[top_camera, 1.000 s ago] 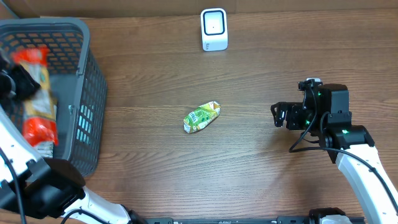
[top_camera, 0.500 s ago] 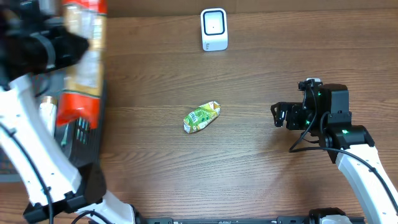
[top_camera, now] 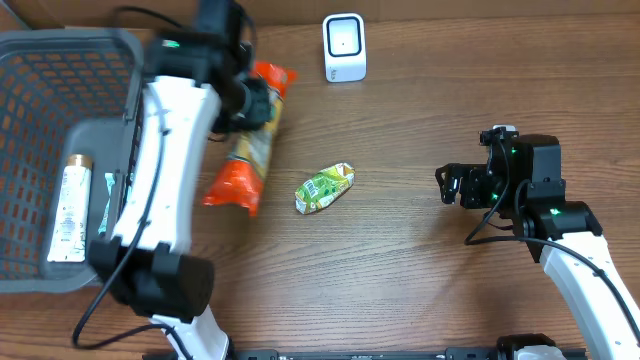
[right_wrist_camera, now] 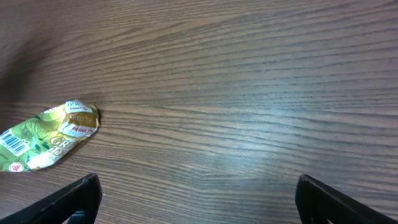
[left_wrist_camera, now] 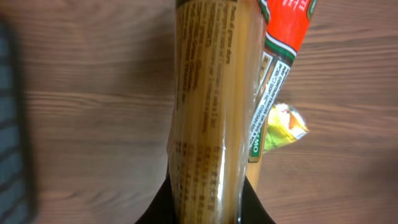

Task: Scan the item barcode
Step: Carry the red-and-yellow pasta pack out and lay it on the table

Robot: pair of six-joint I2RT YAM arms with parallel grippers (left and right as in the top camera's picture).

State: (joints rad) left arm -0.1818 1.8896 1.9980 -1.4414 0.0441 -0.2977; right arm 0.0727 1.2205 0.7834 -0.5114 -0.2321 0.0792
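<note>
Swings out of the grey plastic basket since earlier, clamping long orange-and-clear spaghetti packet in left hand above desk. Leaves right hand gaping. Lay packet down on desk beside green sachet.

— Spaghetti packet?
— Long, clear, orange-red at both ends, slanting just left of the crumpled green sachet.
— Scanner?
— White, standing upright, well beyond the sachet, near the packet's top end.

A red and yellow pasta packet; green pouch; grey basket; brown wood-grain table.
</note>
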